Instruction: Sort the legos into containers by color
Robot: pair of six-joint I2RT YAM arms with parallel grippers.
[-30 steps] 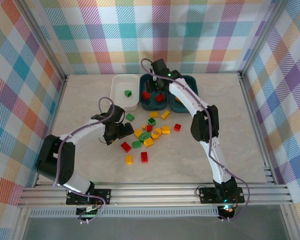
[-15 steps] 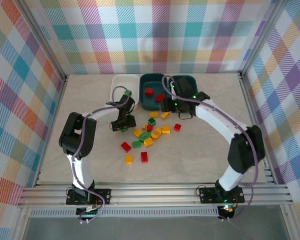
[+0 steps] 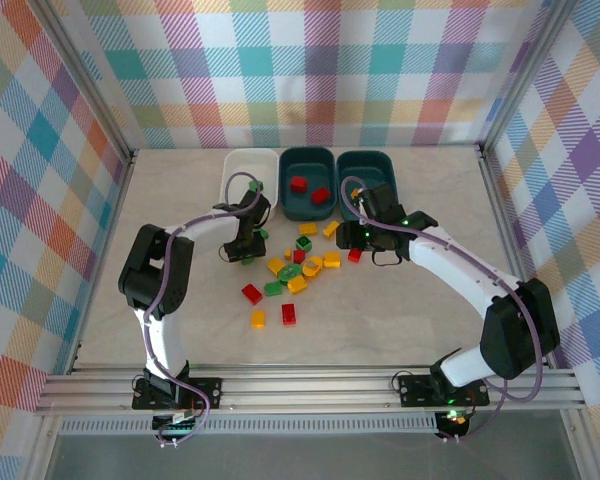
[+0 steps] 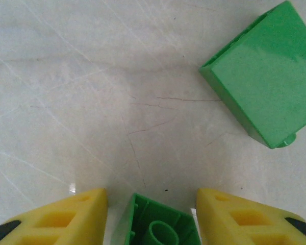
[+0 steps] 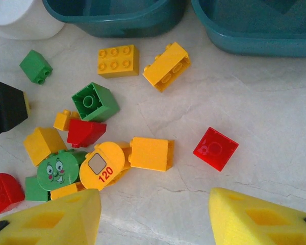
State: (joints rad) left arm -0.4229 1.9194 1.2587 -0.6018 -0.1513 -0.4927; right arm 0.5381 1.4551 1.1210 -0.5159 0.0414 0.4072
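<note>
Legos lie in a loose pile [image 3: 300, 270] in front of the containers, which are a white tub [image 3: 238, 160] and two dark teal tubs [image 3: 308, 152] [image 3: 380, 158]. Two red legos [image 3: 298, 183] sit in the middle tub. My left gripper [image 3: 245, 245] [image 4: 152, 196] stands low over the table near the white tub. Its yellow fingers are closing on a green lego [image 4: 160, 224] whose hollow underside faces the camera. A second green lego [image 4: 268, 92] lies just beyond. My right gripper [image 3: 365, 235] [image 5: 154, 196] hangs open over bare table, with a red lego [image 5: 215, 148] and a yellow lego [image 5: 151, 153] ahead of it.
A red brick [image 3: 251, 293], a yellow brick [image 3: 258, 319] and another red brick [image 3: 289, 313] lie apart on the near side of the pile. The left gripper's black body [image 5: 5, 107] shows at the left of the right wrist view. Frame rails edge the table.
My left gripper moved down toward the white tub, then began to close around the green lego. My right arm came back from over the middle teal tub to the right side of the pile.
</note>
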